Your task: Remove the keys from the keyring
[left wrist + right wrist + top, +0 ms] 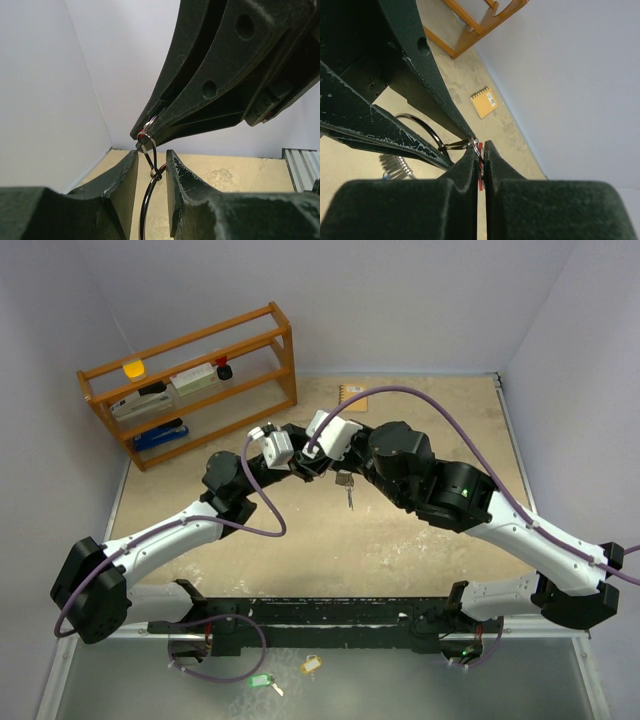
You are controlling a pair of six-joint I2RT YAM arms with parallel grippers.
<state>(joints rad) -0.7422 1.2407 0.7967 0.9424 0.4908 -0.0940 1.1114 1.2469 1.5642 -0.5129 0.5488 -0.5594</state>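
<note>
My right gripper [480,150] is shut on the red plastic tag [480,177], held above the table's middle [312,466]. A small wire clip runs from the tag down to the thin dark keyring [146,205], which hangs below it. My left gripper [152,157] is open. Its jaws stand on either side of the ring's top with a gap, and I see no pinch. The ring also shows in the right wrist view [422,125], between the left fingers [432,150]. Plain silver keys [346,485] dangle under the ring. I cannot make out the blue tag.
A wooden shelf rack [190,380] with small items stands at the back left. An orange notebook [352,392] lies by the back wall. A green tag [260,680] and a yellow tag [312,664] lie on the near ledge below the arm bases.
</note>
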